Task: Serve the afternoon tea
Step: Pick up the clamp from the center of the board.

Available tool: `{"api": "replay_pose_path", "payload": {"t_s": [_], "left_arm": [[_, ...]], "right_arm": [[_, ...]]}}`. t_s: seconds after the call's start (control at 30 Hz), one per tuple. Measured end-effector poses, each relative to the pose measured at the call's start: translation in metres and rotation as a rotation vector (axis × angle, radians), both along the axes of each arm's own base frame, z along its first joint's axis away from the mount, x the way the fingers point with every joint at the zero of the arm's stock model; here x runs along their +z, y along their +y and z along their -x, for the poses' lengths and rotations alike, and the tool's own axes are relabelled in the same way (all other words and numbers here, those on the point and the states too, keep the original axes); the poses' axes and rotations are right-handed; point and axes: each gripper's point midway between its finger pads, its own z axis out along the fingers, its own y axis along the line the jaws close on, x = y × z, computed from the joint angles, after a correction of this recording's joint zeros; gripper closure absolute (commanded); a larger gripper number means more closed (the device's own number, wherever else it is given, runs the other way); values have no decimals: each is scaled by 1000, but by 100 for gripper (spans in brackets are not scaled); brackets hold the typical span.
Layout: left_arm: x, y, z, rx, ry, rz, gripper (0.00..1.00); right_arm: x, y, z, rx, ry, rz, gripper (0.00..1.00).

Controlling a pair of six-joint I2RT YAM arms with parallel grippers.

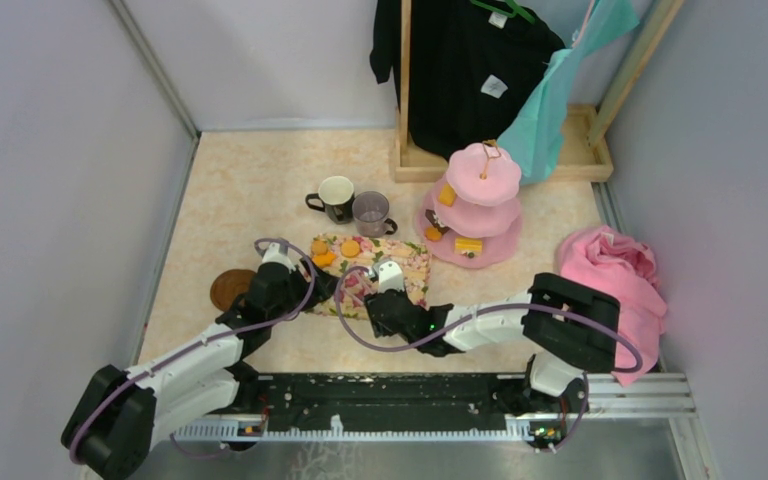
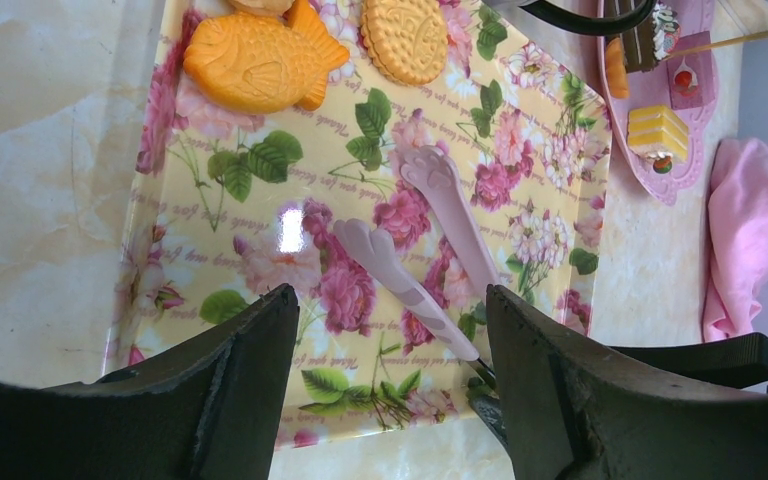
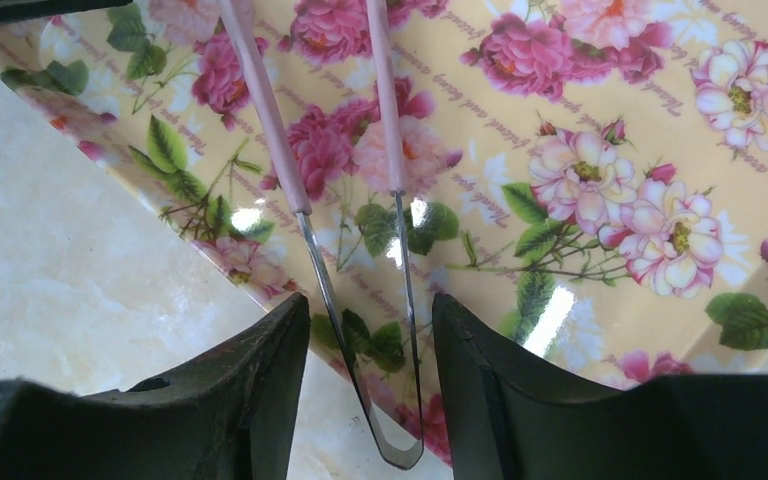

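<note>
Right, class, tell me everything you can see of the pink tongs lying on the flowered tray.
The tongs have two slim pale-pink arms, plastic-looking, ending in scalloped, paw-like tips. Each narrows into a thin shiny metal strip, and the strips join in a U-bend. They lie flat and sprung open on the flowered tray, bend at its edge. The right end effector straddles the metal strips, jaws either side, seemingly not yet touching.

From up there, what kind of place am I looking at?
Probably a mock tea-table in a lab booth: plain grey partition walls, a clothes rack behind, and a pink three-tier stand with toy snacks.
</note>
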Motion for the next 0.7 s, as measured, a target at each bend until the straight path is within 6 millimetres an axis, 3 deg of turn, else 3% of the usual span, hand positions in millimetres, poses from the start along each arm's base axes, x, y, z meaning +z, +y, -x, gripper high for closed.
{"api": "replay_pose_path", "payload": {"t_s": [0.43,0.57,0.63,0.7], "left_arm": [[0,0,0,-2,0,2,26],[0,-2,1,-7,1,4,26],[0,-2,1,-8,1,5,26],[1,-2,1,-8,0,5,26]], "right_arm": [[1,13,-7,40,35,-68,46],[1,15,-13,42,48,-95,51],[0,17,-15,43,48,-96,61],[-1,23,-17,47,48,-98,59]]}}
